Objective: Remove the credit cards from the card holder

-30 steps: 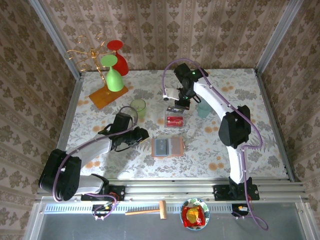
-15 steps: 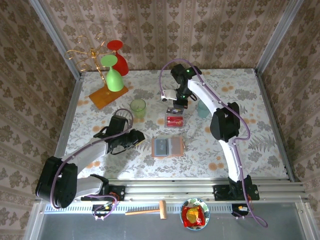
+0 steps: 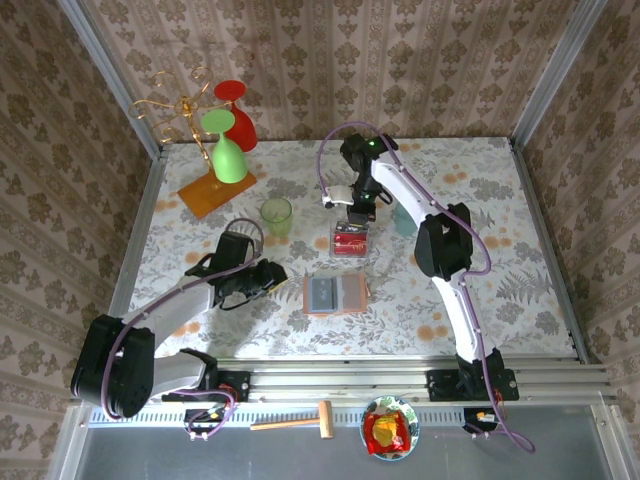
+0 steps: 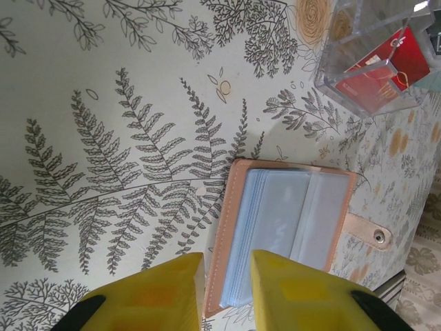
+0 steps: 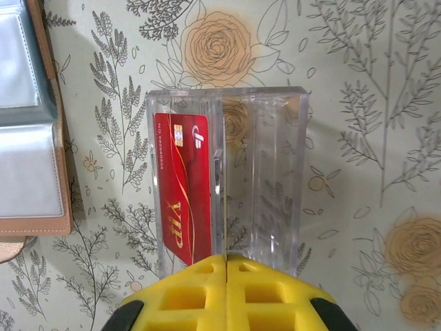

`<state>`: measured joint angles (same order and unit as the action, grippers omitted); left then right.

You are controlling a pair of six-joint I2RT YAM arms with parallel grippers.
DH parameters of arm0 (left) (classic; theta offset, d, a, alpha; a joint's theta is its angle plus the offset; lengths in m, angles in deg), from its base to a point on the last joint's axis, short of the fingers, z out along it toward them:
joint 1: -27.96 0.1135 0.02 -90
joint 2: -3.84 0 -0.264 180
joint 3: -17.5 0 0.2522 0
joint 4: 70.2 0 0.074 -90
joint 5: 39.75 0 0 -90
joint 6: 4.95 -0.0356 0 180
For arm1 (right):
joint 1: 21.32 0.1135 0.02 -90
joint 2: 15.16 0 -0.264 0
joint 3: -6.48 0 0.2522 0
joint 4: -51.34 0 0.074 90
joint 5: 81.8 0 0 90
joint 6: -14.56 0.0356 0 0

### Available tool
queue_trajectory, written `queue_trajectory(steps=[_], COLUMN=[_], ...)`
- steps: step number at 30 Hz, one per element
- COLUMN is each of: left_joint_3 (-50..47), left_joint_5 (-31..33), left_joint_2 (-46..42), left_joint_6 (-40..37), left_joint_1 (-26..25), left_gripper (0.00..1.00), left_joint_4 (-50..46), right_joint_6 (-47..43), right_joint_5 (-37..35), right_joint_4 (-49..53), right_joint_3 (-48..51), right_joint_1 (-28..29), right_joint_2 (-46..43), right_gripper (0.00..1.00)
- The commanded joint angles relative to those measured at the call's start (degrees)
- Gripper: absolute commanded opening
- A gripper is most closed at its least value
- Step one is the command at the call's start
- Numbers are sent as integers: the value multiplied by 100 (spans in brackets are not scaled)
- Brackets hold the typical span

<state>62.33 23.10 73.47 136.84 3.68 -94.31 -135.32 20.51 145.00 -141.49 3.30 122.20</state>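
Toward near edge of tabletop (image 3: 500, 300), centre: wallet (image 4: 289, 224) lying open and flat, clear sleeves up, snap tab at one side. Left gripper (image 4: 226, 269) just left of it, fingers slightly parted, gripping nothing. Mid-table, beyond wallet: clear box (image 5: 275, 172), red card (image 5: 182, 193) in one outer compartment. Right gripper (image 5: 226, 265) directly over box, fingers pressed together; thin edge at tips, card or divider, cannot tell. Farther left: green cup (image 3: 277, 214). Far left corner: gold rack (image 3: 180, 115) on orange base, green glass (image 3: 228, 155) and red glass (image 3: 237, 110) hanging.
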Motion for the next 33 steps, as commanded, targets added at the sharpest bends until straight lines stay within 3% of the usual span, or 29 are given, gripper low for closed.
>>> queue_trajectory(steps=[1,9,16,33], left_joint_3=[-79,-44,-57,107], left_joint_5=[26,27,18,-94], left_joint_2=[-158,-99,-72,72], left_joint_6=[-69,-64,-73,-131], left_joint_1=[28,32,28,-6], left_gripper=[25,24,24,24], left_joint_4=[-116,-107,-86,41], right_joint_6=[-51,-41,101,709], right_joint_5=[115,170,210,232], right_joint_4=[342,334,369,-11], right_joint_3=[-135,-140,-295,-363], right_joint_1=[-7,56,69,79], right_joint_2=[190,379,502,-426], right_gripper=[0,0,16,38])
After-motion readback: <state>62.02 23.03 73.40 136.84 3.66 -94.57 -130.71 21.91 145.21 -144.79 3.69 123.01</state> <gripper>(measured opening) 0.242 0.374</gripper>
